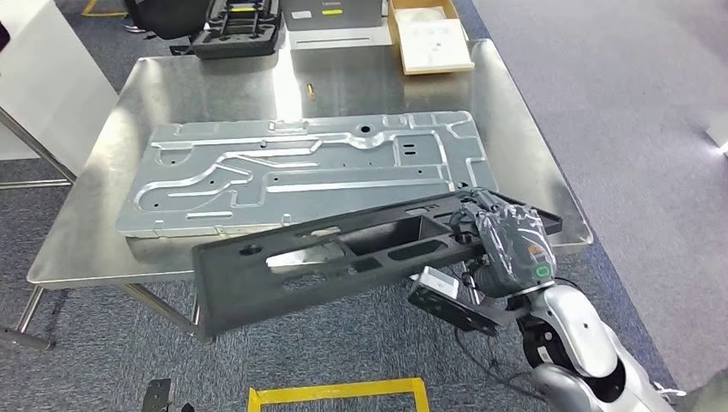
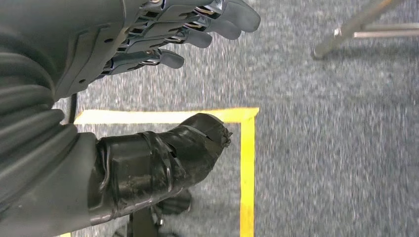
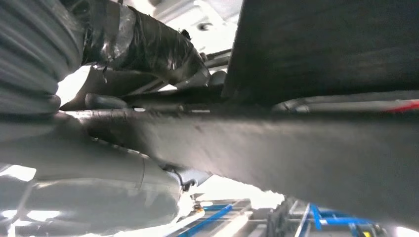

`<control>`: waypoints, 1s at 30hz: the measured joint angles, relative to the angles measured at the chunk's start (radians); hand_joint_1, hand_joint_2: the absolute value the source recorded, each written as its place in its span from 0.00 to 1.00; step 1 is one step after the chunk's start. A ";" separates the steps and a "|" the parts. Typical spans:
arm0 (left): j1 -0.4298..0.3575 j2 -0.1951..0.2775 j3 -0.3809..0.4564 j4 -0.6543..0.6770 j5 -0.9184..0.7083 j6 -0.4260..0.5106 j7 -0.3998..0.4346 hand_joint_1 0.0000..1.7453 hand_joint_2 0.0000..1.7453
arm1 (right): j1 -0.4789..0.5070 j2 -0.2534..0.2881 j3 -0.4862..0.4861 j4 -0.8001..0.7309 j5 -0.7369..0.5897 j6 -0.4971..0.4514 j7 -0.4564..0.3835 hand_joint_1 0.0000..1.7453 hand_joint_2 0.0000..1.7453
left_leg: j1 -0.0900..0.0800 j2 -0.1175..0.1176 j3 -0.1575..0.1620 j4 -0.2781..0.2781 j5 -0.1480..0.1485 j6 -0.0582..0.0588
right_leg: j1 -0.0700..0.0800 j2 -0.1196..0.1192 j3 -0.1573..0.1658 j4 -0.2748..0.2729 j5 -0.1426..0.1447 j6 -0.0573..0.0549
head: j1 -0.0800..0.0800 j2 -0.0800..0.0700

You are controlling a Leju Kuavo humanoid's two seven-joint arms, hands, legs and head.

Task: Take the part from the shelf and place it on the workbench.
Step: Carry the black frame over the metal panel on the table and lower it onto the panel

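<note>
The black part [image 1: 343,257], a long moulded plastic frame with several openings, is gripped at one end by the right hand [image 1: 506,240], whose fingers are wrapped over its edge. The part is held in the air just in front of the workbench [image 1: 532,154], with its far long edge overlapping the near rim of the workbench in the head view and its free end stopping well short of the near left corner of the workbench. Whether that far edge touches the workbench cannot be told. The left hand [image 2: 163,37] is seen hanging above the carpet and yellow floor tape [image 2: 247,163], with its fingers apart and nothing held.

The main risk is judged to lie in the one-ended grip: the long free end could sag or swing, and the part could twist out of the hand. The near half of the workbench is taken up by a large pressed metal panel [image 1: 309,167], so the part could be set down on that panel's raised ribs, rock, and slide off the rim. A catch on the rim as the part is brought over it is also possible.

On the cardboard box [image 1: 429,34] at the far edge of the workbench a white sheet is seen, but its print is too small to be read. No brand or label can be made out on the part.
</note>
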 joint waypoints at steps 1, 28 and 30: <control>0.000 0.000 0.000 0.000 0.000 0.000 0.000 0.00 1.00 | -0.001 0.000 0.001 0.000 0.001 0.001 0.000 1.00 1.00 | 0.000 0.000 0.000 0.000 0.000 0.000 | 0.001 0.000 0.000 0.000 0.000 -0.001 | 0.000 0.000; 0.010 0.005 0.000 0.000 -0.014 -0.050 0.005 0.00 1.00 | -0.002 -0.049 0.063 0.025 0.084 0.001 0.091 1.00 1.00 | -0.002 0.009 0.008 -0.001 -0.011 0.009 | 0.003 0.002 -0.012 -0.002 0.011 0.005 | -0.001 0.000; 0.010 0.006 0.001 0.000 -0.014 -0.050 0.005 0.00 1.00 | 0.001 -0.049 0.059 0.029 0.089 -0.004 0.093 1.00 1.00 | -0.003 0.010 0.008 -0.001 -0.013 0.001 | 0.003 0.003 -0.008 -0.006 0.009 -0.004 | -0.002 0.000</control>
